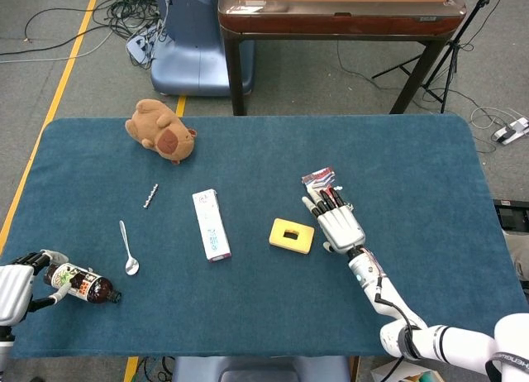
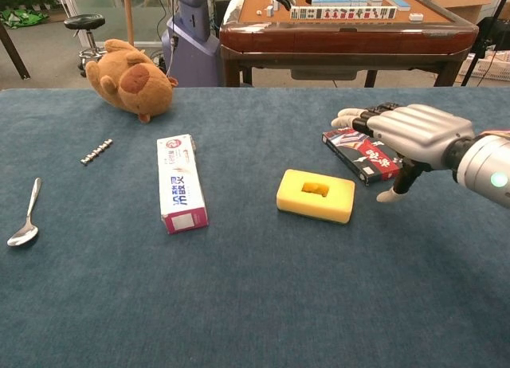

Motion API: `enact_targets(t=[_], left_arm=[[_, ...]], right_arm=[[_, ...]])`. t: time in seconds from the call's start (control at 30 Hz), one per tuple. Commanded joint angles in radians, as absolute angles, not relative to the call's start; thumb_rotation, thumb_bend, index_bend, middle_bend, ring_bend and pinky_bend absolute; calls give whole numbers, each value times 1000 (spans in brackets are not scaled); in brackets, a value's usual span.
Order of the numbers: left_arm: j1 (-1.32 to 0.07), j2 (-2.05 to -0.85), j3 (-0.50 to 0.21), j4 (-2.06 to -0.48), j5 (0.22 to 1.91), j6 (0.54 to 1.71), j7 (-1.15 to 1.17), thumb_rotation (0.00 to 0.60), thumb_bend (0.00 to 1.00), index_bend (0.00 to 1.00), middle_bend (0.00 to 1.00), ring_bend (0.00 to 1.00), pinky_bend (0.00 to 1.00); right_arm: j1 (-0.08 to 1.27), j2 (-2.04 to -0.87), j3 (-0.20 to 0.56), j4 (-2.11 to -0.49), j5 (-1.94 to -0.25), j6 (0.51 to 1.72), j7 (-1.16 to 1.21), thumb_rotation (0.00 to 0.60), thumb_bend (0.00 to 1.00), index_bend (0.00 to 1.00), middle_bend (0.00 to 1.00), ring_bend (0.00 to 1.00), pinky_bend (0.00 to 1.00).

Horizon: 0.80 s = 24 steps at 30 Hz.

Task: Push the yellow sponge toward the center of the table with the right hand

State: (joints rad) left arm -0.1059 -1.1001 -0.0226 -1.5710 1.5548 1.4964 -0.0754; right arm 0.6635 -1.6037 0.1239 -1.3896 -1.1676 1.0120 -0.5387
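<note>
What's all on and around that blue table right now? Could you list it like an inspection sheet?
Surface: blue table, cloth-covered.
Job's things: yellow sponge lies flat near the middle, apart from the hand.
Clutter: plush toy, toothpaste box, spoon, small metal bit, snack packet.
Hands: right hand empty, fingers extended, over the packet; left hand over a bottle.
Cables: on the floor behind.
Surroundings: mahjong table, tripod.
</note>
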Motion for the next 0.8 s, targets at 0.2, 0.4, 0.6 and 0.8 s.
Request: enact_targets(t=[0.2,0.4,0.6,0.8], left_arm=[[-105,-1098,-24,-1569,1551,1497,-83,600,222,439,456,437,512],[-103,-1095,-25,-1570,1552,1501,-91,600,222,439,456,437,512],[-101,-1093,-26,-1569,1549,1503,-99,600,221,439,456,437,512],[-101,-1091,-27,-1569,1547,1503,-105,600,221,439,456,437,512]], right_arm=[[673,-1654,114,-1341,-1173,993,-527,600,0,0,0,0,23],[684,-1691,122,-1317,-1173,988,-527,600,0,0,0,0,23],[697,-1720,140,-1291,-1159,983,-530,600,0,0,0,0,23],[708,-1753,157,-1258,-1148,983,-527,600,0,0,0,0,23]])
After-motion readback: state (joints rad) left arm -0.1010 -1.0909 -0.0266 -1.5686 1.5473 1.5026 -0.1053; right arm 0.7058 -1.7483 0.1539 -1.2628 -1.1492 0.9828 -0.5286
